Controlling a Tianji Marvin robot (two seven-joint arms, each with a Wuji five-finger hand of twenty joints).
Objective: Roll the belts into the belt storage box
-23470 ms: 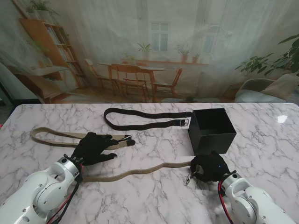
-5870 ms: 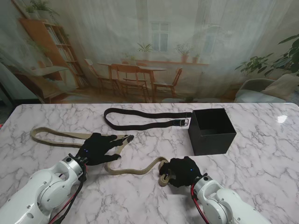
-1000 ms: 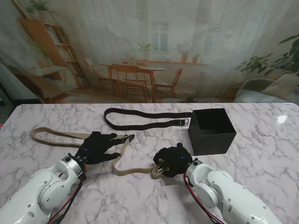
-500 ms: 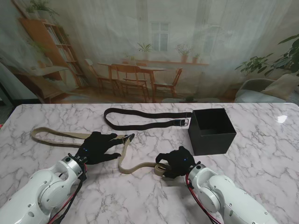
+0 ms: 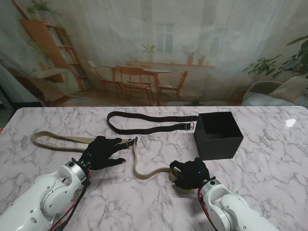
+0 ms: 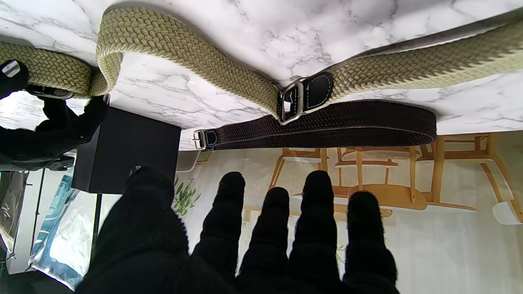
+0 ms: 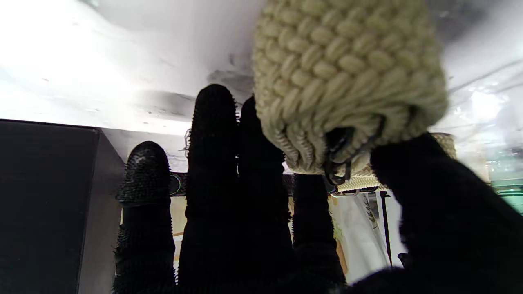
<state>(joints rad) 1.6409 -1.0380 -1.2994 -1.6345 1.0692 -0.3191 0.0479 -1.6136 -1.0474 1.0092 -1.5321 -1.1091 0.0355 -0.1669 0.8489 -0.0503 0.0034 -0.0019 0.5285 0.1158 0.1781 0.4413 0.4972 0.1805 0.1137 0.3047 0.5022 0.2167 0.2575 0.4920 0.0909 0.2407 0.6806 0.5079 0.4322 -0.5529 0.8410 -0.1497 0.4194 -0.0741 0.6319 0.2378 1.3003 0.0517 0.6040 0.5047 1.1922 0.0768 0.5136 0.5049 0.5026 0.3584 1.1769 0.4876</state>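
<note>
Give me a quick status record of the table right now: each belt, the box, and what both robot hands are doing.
tan braided belt: one end coiled into a small roll, the rest trailing loose across the marble table
right robot hand: closed on the tan roll
left robot hand: fingers spread, over the tan belt near its buckle; contact unclear
dark brown braided belt: unrolled, folded flat, farther from me
black square storage box: open, no belt visible inside
</note>
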